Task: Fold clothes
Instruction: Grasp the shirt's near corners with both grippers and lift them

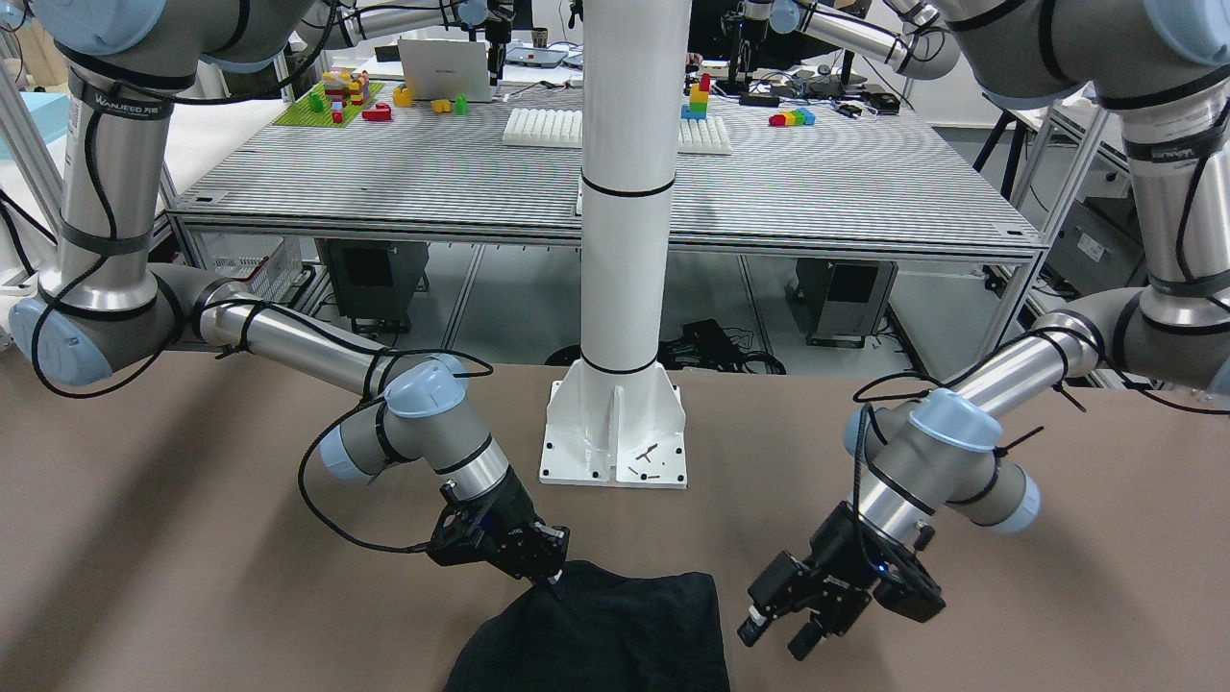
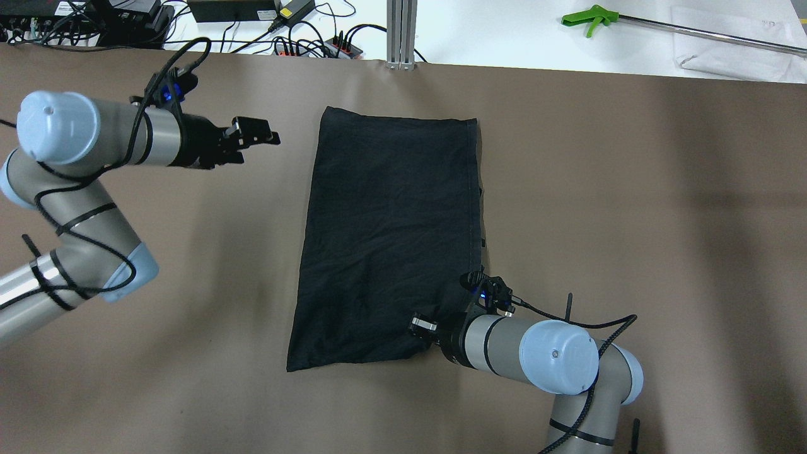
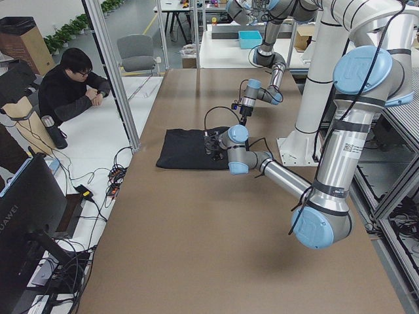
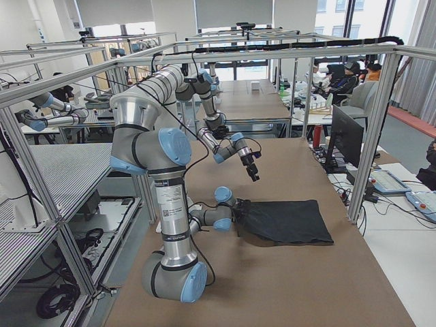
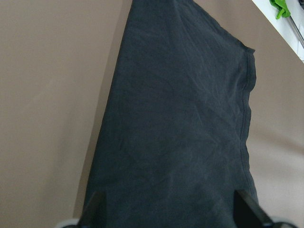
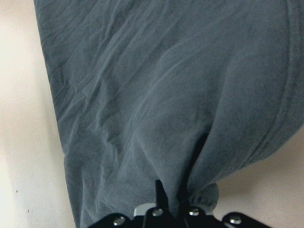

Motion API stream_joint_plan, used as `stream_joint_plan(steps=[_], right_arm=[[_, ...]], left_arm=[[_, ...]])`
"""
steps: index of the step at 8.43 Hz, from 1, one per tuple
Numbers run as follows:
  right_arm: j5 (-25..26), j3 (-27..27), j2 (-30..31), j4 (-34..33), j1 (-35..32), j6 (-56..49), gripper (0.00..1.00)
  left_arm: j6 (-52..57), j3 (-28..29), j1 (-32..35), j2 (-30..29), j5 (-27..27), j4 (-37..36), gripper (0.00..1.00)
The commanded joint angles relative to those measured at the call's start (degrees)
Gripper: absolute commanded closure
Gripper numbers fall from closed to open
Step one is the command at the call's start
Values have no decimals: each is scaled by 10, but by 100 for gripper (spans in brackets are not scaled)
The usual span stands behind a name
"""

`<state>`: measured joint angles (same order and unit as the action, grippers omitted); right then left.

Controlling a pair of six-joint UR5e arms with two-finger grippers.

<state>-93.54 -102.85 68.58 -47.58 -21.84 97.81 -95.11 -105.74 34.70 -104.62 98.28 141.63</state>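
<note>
The clothes (image 2: 391, 233) are one plain black garment lying as a flat rectangle on the brown table, also seen in the front view (image 1: 615, 634). My right gripper (image 2: 423, 329) is shut on its near right corner. That corner bunches up between the fingers in the right wrist view (image 6: 168, 209), and the front view shows the same grip (image 1: 555, 581). My left gripper (image 2: 268, 135) hovers open, off the garment's far left edge, with nothing held. Its fingers (image 5: 92, 209) frame the cloth (image 5: 180, 128) below, and the front view shows them spread (image 1: 776, 642).
The white pillar's base (image 1: 615, 432) is bolted to the table behind the garment. Cables and power strips (image 2: 315, 44) and a green-handled tool (image 2: 589, 19) lie past the far edge. A person (image 3: 69, 91) sits beyond that side. Bare brown table (image 2: 630, 189) lies to the right.
</note>
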Motion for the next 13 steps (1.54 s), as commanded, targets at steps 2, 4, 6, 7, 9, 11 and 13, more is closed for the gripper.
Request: stream_joint_plan(steps=[2, 4, 6, 7, 9, 11, 13], right_arm=[[4, -2, 4, 0, -2, -1, 100], [12, -3, 6, 0, 0, -1, 100], [18, -4, 6, 0, 2, -1, 100], [19, -4, 7, 0, 3, -1, 100], [19, -5, 7, 1, 2, 0, 100], [20, -6, 9, 1, 3, 0, 100], [20, -6, 9, 1, 3, 0, 100]], left_arm=[[-3, -24, -160, 46, -168, 5, 6], [-4, -3, -188, 62, -193, 52, 6], [-4, 18, -198, 50, -197, 52, 6], [-4, 25, -202, 40, -199, 51, 6], [-2, 80, -201, 5, -197, 52, 6], [-1, 89, -200, -6, -194, 52, 7], [-1, 80, -196, -6, -190, 52, 57]])
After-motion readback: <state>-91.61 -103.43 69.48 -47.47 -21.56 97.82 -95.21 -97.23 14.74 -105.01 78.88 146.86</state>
